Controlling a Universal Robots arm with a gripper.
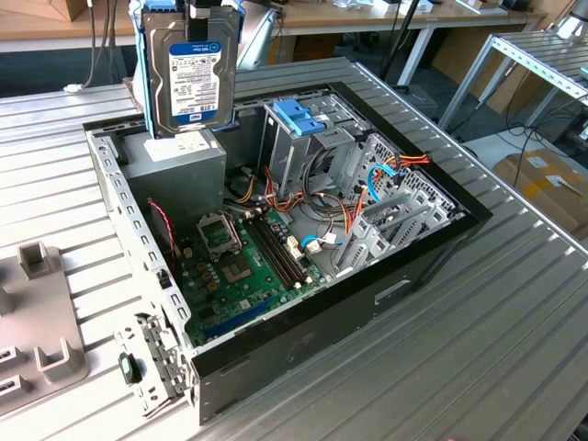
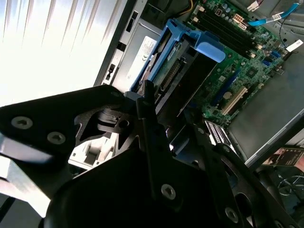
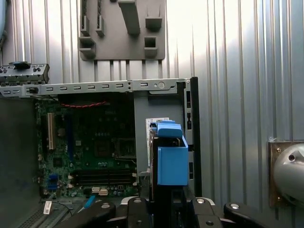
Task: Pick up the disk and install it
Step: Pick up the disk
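One disk in jaws, above one case.

no legible text, print on the disk label unreadable

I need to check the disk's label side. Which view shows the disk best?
The exterior view: the disk faces the camera, label showing, upright above the case. Both wrist views show it edge-on, mostly its blue frame.

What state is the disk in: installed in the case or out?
Out. The disk hangs upright in the gripper, above the grey box in the open case, clear of the drive cage.
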